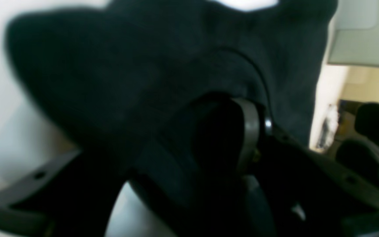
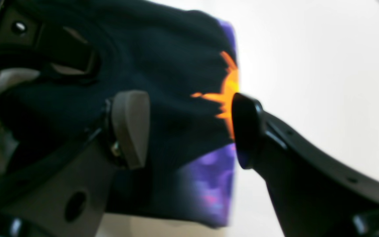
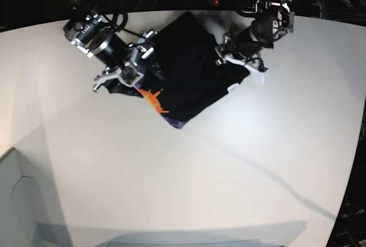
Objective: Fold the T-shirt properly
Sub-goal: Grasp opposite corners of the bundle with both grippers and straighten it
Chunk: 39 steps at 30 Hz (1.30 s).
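The T-shirt lies folded into a dark lump at about 12 o'clock on the white bench, well back from the near edge. It is black over most of what shows. An orange sun print pokes out at its 7 o'clock side, with a strip of purple along the corner nearest the camera. A small white tag sits at its 3 o'clock edge.

The right claw is at the shirt's 9 o'clock side. Its jaws stand wide, one finger over the black cloth, the other at the printed edge beside the bench. The folded edge lies between them, not pinched.

The left claw is at the shirt's 2 o'clock side, low on the cloth. In its wrist view black fabric drapes over one finger and fills most of the picture. The jaws stand open and do not pinch the cloth, but I cannot tell whether they are closing.
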Each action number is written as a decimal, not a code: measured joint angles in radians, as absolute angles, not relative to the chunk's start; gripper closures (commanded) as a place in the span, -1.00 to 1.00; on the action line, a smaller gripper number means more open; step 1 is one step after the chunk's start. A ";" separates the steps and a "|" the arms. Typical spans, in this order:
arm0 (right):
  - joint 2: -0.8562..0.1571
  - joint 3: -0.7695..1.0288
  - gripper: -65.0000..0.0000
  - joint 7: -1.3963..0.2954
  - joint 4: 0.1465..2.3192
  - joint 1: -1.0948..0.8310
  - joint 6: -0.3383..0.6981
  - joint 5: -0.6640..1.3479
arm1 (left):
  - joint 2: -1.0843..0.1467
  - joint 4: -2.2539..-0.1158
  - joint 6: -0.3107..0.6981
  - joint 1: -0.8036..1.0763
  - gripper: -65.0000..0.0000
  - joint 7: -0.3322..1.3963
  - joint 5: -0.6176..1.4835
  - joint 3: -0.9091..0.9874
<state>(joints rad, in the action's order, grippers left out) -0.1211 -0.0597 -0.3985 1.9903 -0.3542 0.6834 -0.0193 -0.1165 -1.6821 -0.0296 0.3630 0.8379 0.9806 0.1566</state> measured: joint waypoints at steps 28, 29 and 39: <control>0.034 0.229 -0.22 -0.400 1.858 -0.222 0.691 -0.022 | -0.121 -1.121 -0.059 -0.459 0.59 0.894 0.744 -0.549; 0.033 0.229 -0.22 -0.400 1.858 -0.222 0.691 -0.022 | -0.121 -1.126 -0.059 -0.464 0.42 0.919 0.745 -0.547; 0.035 0.231 -0.22 -0.401 1.853 -0.200 0.691 -0.023 | -0.197 -1.445 -0.063 -0.313 -0.81 0.986 0.741 -0.301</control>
